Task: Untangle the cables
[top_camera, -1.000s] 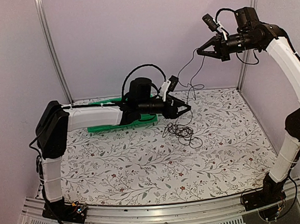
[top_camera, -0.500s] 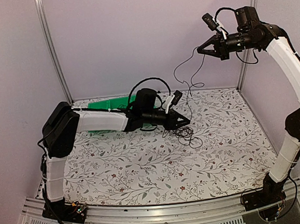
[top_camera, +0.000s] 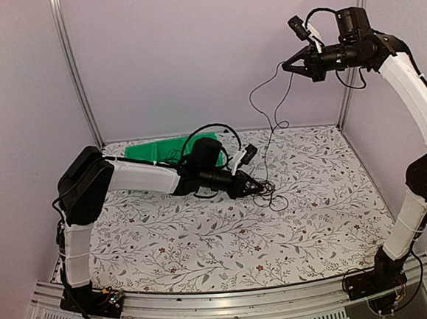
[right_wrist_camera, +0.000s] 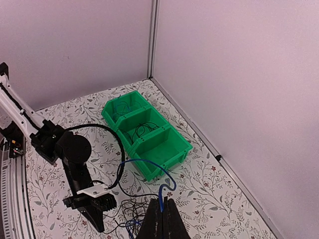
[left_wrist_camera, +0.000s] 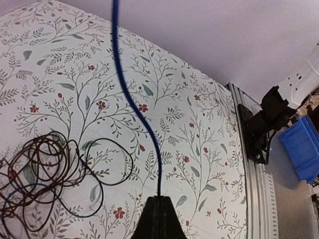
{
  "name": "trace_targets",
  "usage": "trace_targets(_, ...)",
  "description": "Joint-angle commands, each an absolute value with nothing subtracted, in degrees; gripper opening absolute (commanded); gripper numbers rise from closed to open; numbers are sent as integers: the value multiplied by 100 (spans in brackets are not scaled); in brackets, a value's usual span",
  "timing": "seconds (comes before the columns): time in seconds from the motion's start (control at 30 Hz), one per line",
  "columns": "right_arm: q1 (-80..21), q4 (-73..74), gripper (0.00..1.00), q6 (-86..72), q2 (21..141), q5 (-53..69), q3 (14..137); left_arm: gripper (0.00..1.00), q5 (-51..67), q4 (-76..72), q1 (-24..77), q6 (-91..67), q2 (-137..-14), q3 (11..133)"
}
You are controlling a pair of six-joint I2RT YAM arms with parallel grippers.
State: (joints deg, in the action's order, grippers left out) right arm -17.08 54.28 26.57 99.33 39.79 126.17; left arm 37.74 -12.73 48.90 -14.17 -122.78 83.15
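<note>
The cables [top_camera: 266, 192] lay in a loose heap on the flower-patterned table [top_camera: 205, 241], a little right of its middle and toward the far half. In the left wrist view they showed as overlapping dark loops with a blue strand running through them. One blue cable [left_wrist_camera: 129, 99] had been singled out. It rose from the heap in a slack, wavy line up to the right gripper [top_camera: 289, 66], which was pinched tight on it high above the far right of the table. Holding it that high was probably meant to draw the strand out of the tangle by its own length.

The left gripper [top_camera: 258, 188] sat low, but still above the table and clear of the heap. Its jaws were clamped on the same blue strand, which climbed straight out from between the closed tips. That lower hold looked like an anchor, so that a pull from above would strip the blue cable free and not drag the whole knot along. With both ends pinned, a caught loop could lift the heap.

Farther left, along the far edge, stood a green bin [right_wrist_camera: 172, 149] with three compartments. At least two held thin dark coils, so it was likely where separated cables went.
</note>
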Motion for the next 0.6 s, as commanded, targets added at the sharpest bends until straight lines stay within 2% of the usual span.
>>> trace_targets(0.0,-1524,4759,0,2503,9628,3234,12781,0,3638,-1378,4886,-1416,-11855,7734)
trace_targets(0.27,-1317,4168,0,2380,9469,1967,12648,0,3568,-1461,4755,-1588,-11628,7617)
trace_targets(0.47,-1295,4192,0,2465,9347,2071,11943,0,3473,-1492,4720,-1768,-11333,8797)
trace_targets(0.57,-1300,4358,0,2499,9387,2489,11687,0,3260,-1643,4718,-1927,-11206,9516)
